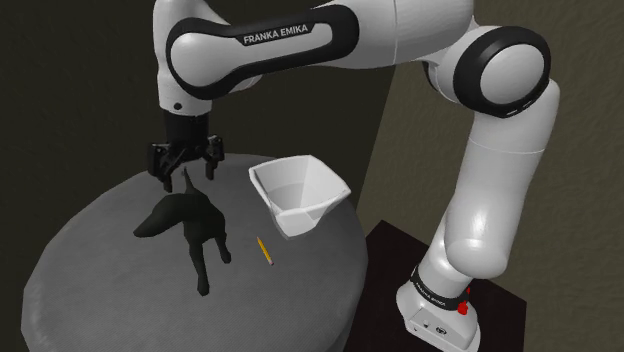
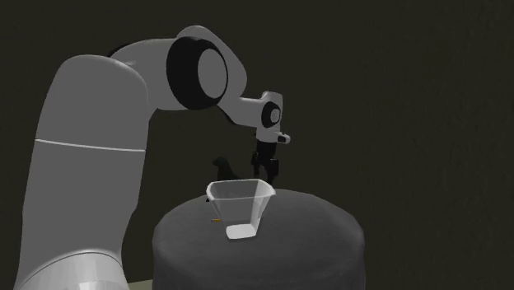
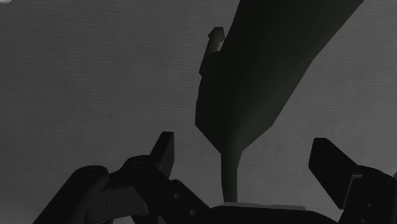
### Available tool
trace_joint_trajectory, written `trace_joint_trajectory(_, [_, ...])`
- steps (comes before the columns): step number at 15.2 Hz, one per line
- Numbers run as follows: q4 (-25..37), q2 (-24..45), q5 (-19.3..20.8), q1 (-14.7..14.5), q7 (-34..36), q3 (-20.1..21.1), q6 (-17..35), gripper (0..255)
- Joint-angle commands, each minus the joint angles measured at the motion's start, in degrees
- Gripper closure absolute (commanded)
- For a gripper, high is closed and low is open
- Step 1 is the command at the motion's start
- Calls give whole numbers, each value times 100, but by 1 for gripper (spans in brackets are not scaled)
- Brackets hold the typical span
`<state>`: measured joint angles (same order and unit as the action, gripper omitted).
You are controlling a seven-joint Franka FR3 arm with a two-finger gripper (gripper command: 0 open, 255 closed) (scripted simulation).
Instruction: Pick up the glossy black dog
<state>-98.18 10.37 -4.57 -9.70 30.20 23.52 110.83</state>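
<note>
White bin (image 1: 322, 187), pencil (image 1: 264, 251) beside dog (image 1: 192, 217)

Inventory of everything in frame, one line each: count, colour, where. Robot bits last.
dog: one, glossy black, on the table under the gripper
bowl: one, white, on the table, to the shoulder view's right of the dog
pencil: one, yellow, flat on the table between dog and bowl
table: one, dark grey, round, under all three
stand: one, dark brown box, shoulder view's lower right
arm: one, white with dark joints, reaching from the stand over the table
gripper: one, black, open, fingers either side of the dog's tail without clasping it
</note>
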Motion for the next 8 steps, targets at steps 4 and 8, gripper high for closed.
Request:
trace_joint_trajectory(4, [-171,148,43,-34,15,3,307,0])
trace_joint_trajectory(8, [-315,192,55,-38,4,-1,492,0])
